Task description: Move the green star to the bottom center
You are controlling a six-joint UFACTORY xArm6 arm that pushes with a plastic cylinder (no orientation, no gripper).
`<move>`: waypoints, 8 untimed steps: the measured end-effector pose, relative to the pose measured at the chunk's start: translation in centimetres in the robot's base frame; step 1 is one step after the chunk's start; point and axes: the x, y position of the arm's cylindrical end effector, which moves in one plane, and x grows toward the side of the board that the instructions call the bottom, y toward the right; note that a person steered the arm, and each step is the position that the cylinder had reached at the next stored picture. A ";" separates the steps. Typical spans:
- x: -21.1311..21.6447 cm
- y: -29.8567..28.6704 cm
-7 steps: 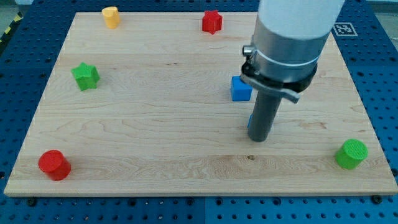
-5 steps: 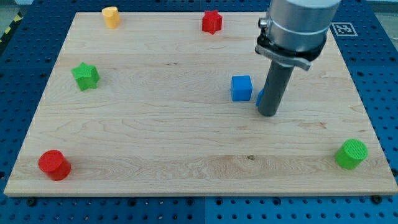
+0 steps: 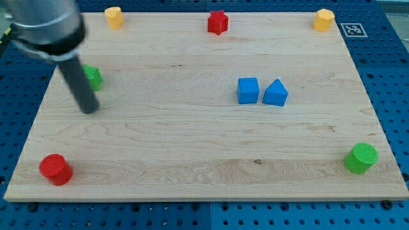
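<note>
You've barely begun: my tip (image 3: 89, 110) sits just beside the green star (image 3: 93, 76), far left; no jaws here.

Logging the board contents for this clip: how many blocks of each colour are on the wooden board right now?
Yellow: 2, one block at the view's top left, one at the top right.
Red: 2, star, cylinder.
Blue: 2, cube, triangular block.
Green: 2, star partly hidden behind my tip, cylinder.
Total: 8.
</note>
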 end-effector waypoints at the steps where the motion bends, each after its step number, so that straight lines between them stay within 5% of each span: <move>1: -6.7 -5.4; 2: -10.8 -6.2; 5: -5.0 -1.1; 8: -7.3 2.7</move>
